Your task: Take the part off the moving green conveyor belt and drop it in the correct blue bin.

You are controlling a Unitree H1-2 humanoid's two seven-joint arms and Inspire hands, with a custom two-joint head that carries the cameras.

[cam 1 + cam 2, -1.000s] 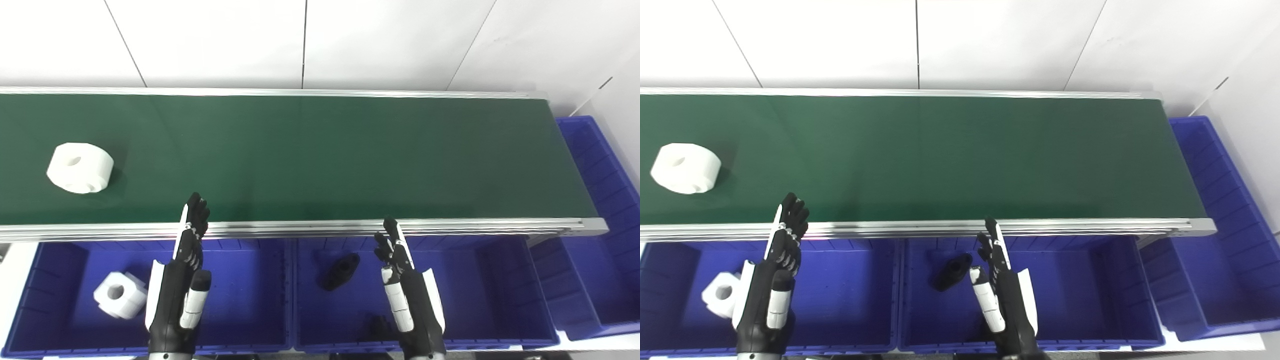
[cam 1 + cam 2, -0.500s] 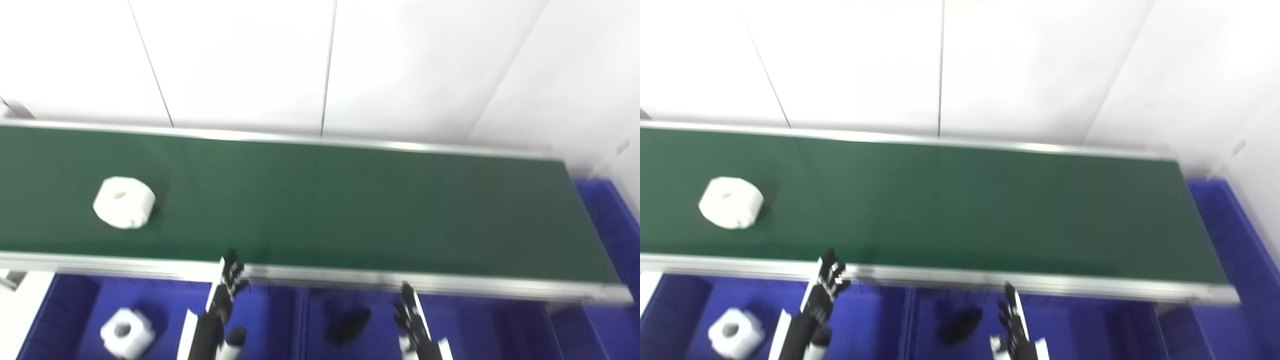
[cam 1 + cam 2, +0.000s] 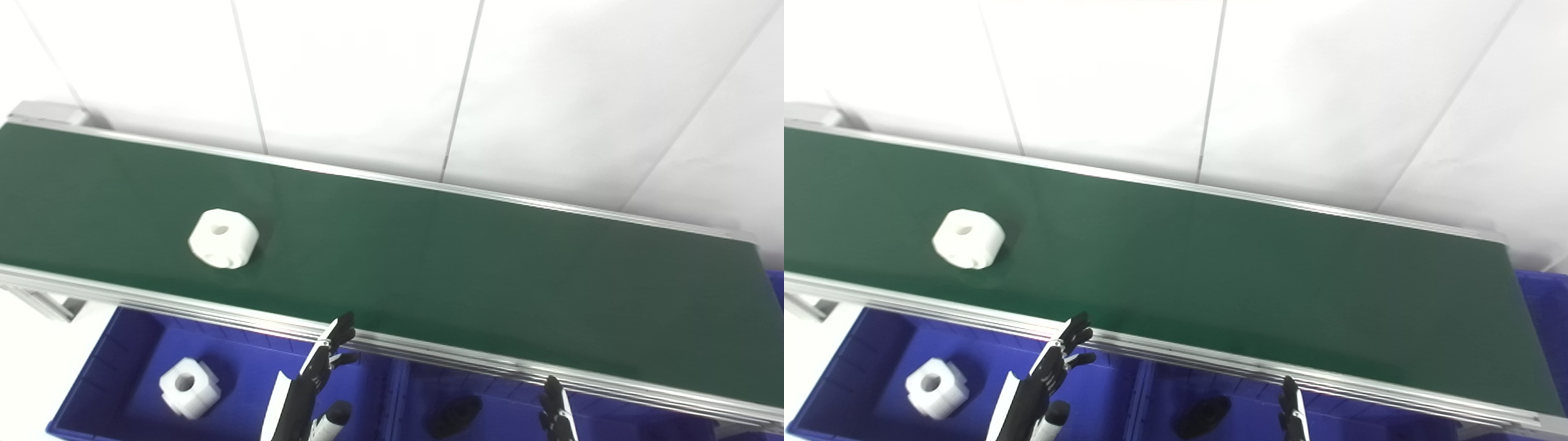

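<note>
A white round part with a centre hole point(image 3: 223, 238) lies on the left part of the green conveyor belt point(image 3: 465, 269); it also shows in the right eye view point(image 3: 968, 238). My left hand point(image 3: 312, 386) is open and empty, its fingers pointing up over the left blue bin point(image 3: 116, 349), to the right of and nearer than the part. Only the fingertips of my right hand point(image 3: 556, 409) show at the bottom edge, over the middle blue bin point(image 3: 490, 404). They look straight and hold nothing.
A white part like the one on the belt point(image 3: 189, 388) lies in the left bin. A black part point(image 3: 454, 416) lies in the middle bin. The belt's metal front rail point(image 3: 184, 309) runs between the hands and the belt. A white wall stands behind.
The camera has tilted up and turned left, so the whole scene has shifted down and right. The white part has travelled right along the belt. Both hands stay raised and open.
</note>
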